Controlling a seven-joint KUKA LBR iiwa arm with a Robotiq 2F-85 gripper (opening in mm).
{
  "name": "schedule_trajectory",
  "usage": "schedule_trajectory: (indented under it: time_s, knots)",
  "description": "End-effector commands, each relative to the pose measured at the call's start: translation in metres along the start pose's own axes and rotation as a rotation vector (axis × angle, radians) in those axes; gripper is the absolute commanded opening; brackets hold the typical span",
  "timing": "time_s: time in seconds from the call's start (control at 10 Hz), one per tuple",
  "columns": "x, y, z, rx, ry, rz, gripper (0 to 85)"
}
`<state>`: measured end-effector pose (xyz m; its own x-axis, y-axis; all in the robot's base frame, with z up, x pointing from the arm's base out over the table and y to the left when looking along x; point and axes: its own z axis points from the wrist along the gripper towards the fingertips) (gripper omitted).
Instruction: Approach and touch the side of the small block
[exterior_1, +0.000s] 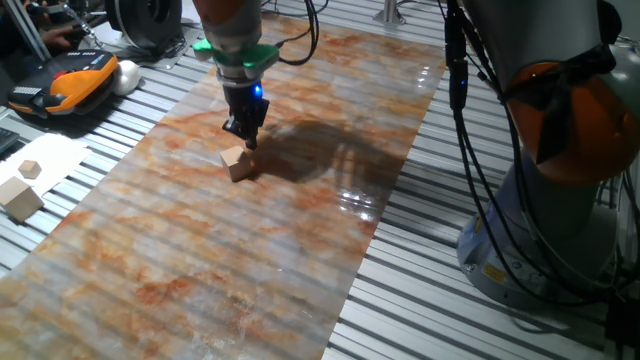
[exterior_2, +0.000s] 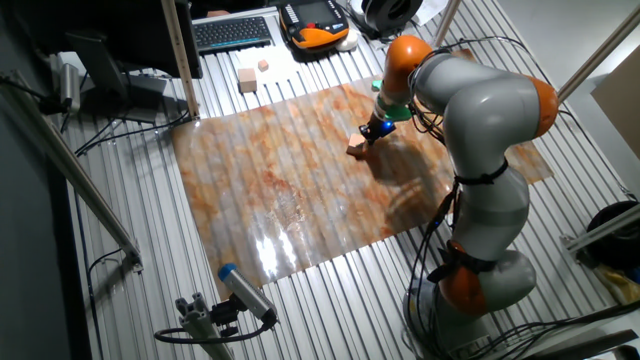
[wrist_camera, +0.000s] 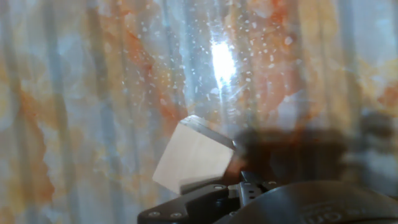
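Observation:
The small block (exterior_1: 237, 163) is a light tan wooden cube on the marbled orange-grey mat (exterior_1: 200, 250). It also shows in the other fixed view (exterior_2: 356, 148) and fills the lower middle of the hand view (wrist_camera: 193, 158). My gripper (exterior_1: 247, 138) points down just behind and to the right of the block, fingers together with nothing between them. The fingertips sit at the block's upper right edge, touching it or a hair away; I cannot tell which. In the other fixed view the gripper (exterior_2: 372, 132) is right beside the block.
A larger pale wooden block (exterior_1: 20, 200) and a tinier cube (exterior_1: 30, 169) on white paper lie off the mat at the left. An orange-black device (exterior_1: 75, 80) lies behind them. The arm's base (exterior_1: 560, 200) and cables stand at the right.

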<state>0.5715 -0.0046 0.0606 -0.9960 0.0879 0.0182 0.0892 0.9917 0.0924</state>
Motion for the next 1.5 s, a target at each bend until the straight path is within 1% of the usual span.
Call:
schedule_trajectory:
  time_s: [0.0, 0.2, 0.3, 0.5, 0.6, 0.7, 0.8, 0.9, 1.0, 1.1, 1.2, 1.3, 1.4]
  knots:
    - [0.000, 0.000, 0.000, -0.001, -0.001, 0.002, 0.0]
    - [0.000, 0.002, 0.001, -0.004, -0.002, 0.006, 0.0]
    - [0.000, 0.003, 0.004, -0.008, -0.003, 0.011, 0.0]
    - [0.000, 0.004, 0.008, -0.023, -0.011, 0.030, 0.0]
    - [0.000, 0.005, 0.008, -0.062, -0.006, 0.068, 0.0]
    - [0.000, 0.009, 0.008, -0.109, 0.003, 0.117, 0.0]
    - [-0.001, 0.013, 0.007, -0.105, 0.004, 0.128, 0.0]
    - [-0.001, 0.014, 0.006, -0.086, 0.002, 0.124, 0.0]
    - [-0.001, 0.014, 0.006, -0.097, 0.002, 0.131, 0.0]
    - [-0.001, 0.014, 0.005, -0.095, 0.003, 0.128, 0.0]
    - [-0.002, 0.013, 0.004, -0.087, 0.002, 0.121, 0.0]
    - [-0.004, 0.011, -0.002, -0.088, 0.010, 0.119, 0.0]
    - [-0.006, 0.008, -0.013, -0.093, 0.030, 0.119, 0.0]
